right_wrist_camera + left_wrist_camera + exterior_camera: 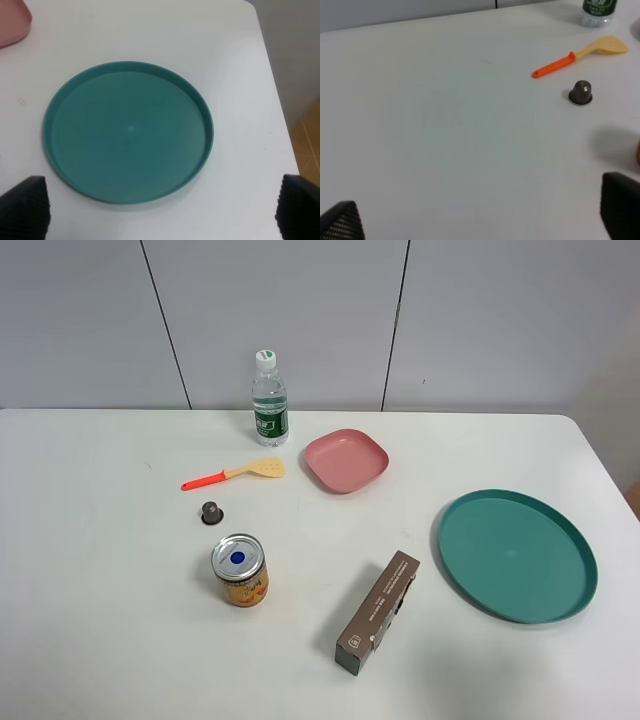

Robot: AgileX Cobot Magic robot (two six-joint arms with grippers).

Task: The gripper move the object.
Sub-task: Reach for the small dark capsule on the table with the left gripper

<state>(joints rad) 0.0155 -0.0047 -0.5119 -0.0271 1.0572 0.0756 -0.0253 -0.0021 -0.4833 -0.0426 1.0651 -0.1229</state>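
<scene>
The object, a tiny dark grey-brown capsule cup [211,512], stands rim-down on the white table [100,570], between the spatula and the can. In the left wrist view the capsule [581,93] is well ahead of my left gripper [480,220], whose black fingertips [340,222] are spread wide and empty. My right gripper [162,210] is also open and empty, held high, well short of the teal plate [75,100]. Neither arm shows in the exterior high view.
An orange-labelled tin can [240,571] stands just in front of the capsule. An orange-handled spatula [235,473], a water bottle [269,400], a pink dish [345,460], a brown box [378,611] and the teal plate [517,555] are spread across the table.
</scene>
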